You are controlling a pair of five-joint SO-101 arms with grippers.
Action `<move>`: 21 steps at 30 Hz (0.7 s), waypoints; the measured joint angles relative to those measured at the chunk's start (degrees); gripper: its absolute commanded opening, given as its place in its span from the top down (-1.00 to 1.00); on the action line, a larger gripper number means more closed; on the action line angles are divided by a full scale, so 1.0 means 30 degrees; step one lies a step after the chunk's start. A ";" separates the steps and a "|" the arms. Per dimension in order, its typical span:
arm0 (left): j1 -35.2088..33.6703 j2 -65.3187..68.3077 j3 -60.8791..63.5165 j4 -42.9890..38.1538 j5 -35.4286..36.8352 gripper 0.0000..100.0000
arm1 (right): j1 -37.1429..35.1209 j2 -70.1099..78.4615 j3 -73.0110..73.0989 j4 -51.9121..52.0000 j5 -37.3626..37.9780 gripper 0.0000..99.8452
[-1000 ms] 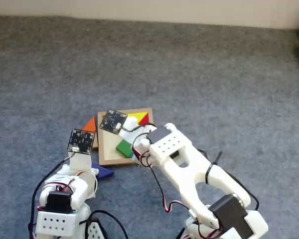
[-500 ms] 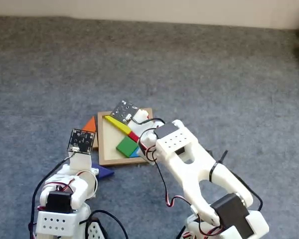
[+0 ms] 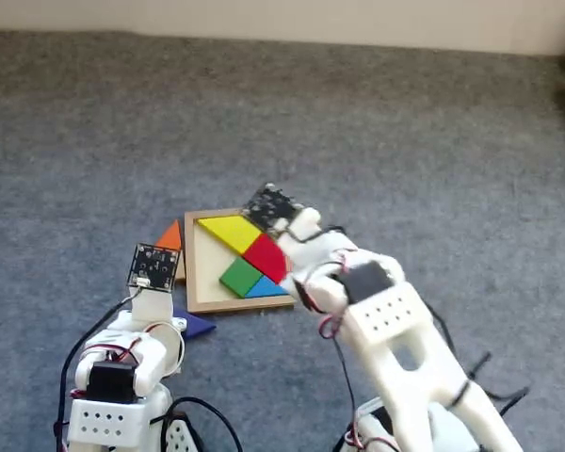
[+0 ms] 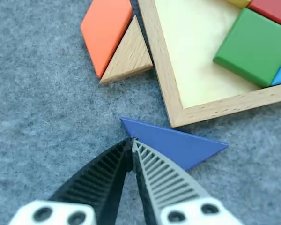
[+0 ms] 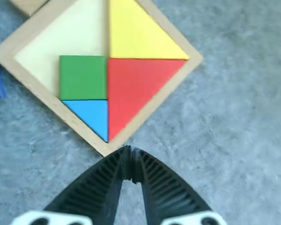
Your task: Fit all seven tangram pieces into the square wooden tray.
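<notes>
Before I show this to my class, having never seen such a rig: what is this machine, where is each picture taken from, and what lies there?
Two robot arms, the left arm and the right arm, stand at a grey felt table. The high view looks down over both; each wrist view looks along that arm's gripper. The square wooden tray holds a yellow triangle, a red triangle, a green square and a light blue triangle. Beside it lie an orange parallelogram, a wooden triangle and a dark blue triangle. The left gripper is shut, tips at the dark blue triangle's corner; the right gripper is shut by a tray corner. Neither holds anything.
</notes>
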 measured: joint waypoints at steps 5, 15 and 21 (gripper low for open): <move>0.0000 0.0000 0.0000 0.0000 0.0000 0.99 | 0.1231 -0.3136 0.2256 0.0000 0.0000 0.99; 0.0000 0.0000 0.0000 0.0000 0.0000 0.99 | 0.3018 -0.9934 0.6476 0.0000 -0.3458 0.98; 0.0000 0.0000 0.0000 0.0000 0.0000 0.99 | 0.3136 -1.4418 0.9289 0.0000 -0.6974 0.98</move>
